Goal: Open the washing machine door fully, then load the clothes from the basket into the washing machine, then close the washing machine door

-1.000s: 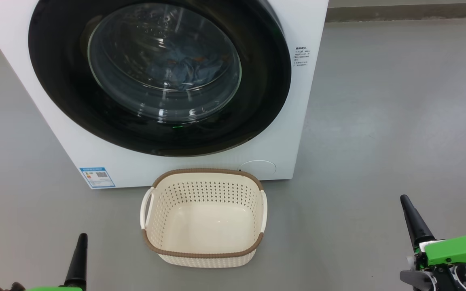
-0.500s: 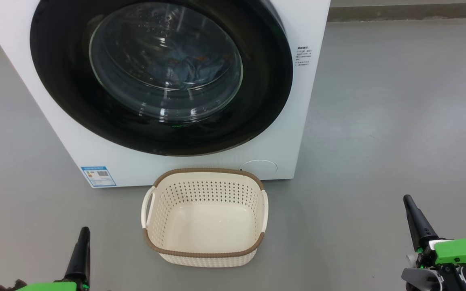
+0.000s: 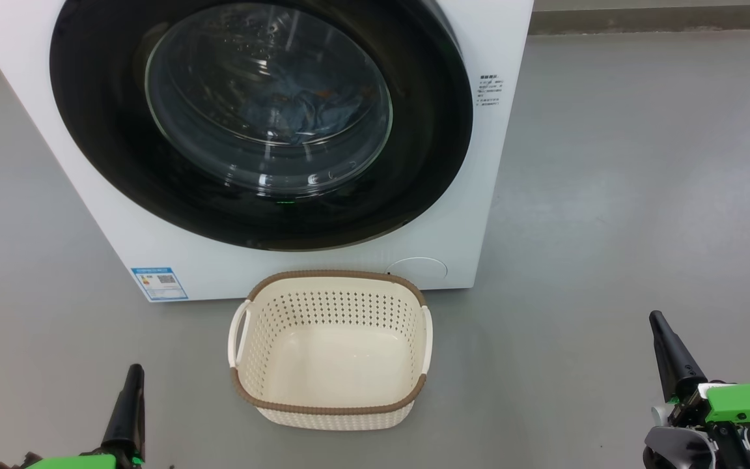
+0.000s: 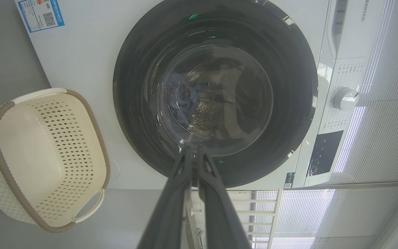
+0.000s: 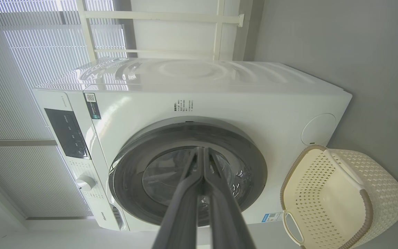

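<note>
Upper centre, head view: washing machine door (image 3: 258, 124) prob. stiff, heavy, slick, so take rim edge; left gripper (image 4: 192, 149) & right gripper (image 5: 202, 149) clenched, empty.

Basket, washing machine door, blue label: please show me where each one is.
basket (image 3: 329, 410): head view, brown rim band, near side.
washing machine door (image 3: 98, 130): head view, black rim, left part.
blue label (image 3: 159, 283): head view, middle of the label.

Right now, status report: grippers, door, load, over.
Left gripper, right gripper shut, empty. Black-rimmed round glass door closed, light blue printed clothes inside. Cream perforated plastic basket empty, standing before white washing machine.
</note>
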{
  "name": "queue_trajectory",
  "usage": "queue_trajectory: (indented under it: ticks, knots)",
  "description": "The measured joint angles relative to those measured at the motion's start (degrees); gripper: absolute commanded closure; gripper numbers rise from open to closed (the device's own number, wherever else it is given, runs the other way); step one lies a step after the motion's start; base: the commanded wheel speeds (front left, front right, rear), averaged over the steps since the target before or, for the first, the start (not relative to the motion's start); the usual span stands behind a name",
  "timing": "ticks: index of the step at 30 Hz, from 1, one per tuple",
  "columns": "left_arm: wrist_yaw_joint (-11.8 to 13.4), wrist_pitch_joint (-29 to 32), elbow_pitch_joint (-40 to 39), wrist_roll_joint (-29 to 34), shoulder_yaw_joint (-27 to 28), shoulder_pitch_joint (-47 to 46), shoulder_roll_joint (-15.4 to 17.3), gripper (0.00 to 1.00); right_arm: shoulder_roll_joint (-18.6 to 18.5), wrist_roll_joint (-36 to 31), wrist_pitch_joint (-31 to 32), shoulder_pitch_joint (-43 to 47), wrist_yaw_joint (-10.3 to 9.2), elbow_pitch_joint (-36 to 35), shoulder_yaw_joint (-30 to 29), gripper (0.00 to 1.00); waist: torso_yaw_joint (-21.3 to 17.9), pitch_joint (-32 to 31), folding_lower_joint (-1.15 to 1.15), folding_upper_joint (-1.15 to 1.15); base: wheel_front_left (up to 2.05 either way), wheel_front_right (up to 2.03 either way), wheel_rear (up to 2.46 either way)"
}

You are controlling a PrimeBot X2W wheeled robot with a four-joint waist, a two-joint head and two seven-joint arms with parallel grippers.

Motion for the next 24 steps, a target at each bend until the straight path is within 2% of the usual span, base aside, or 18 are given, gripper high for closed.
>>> queue_trajectory:
  ticks: [24]
  knots:
    - [0.0,0.0,0.0,0.0,0.01,-0.01,-0.01,1.0,0.03,0.0,0.23,-0.1,-0.01,0.0,-0.07,1.0,0.0,0.0,0.0,0.0,0.0,0.0,0.0]
